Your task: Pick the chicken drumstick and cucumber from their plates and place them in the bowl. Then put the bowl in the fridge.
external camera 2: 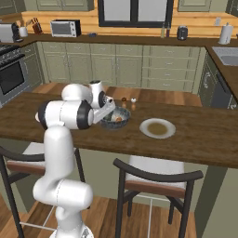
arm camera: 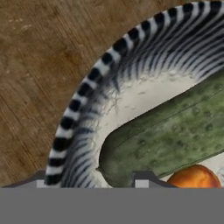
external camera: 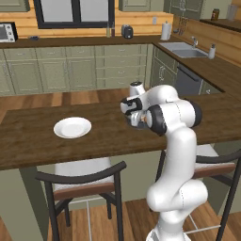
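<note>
The long dark wooden worktop (external camera 2: 204,135) carries everything here, and the white arm bends low over its middle. A round, shallow white plate (external camera: 72,127) sits bare near the front edge, and a second round plate (external camera 2: 157,128) shows just beside the bowl. The deep grey-blue ribbed bowl (external camera 2: 115,119) stands mid-worktop under the hand. Inside it lies the glossy dark green cucumber (arm camera: 175,133), slanting across the pale floor, one end near the wall. The orange-brown chicken drumstick (arm camera: 194,177) peeks out beneath it (only a rounded patch shows). The gripper (arm camera: 120,181) hovers right over the bowl's rim; whether it is spread or closed, I cannot tell.
</note>
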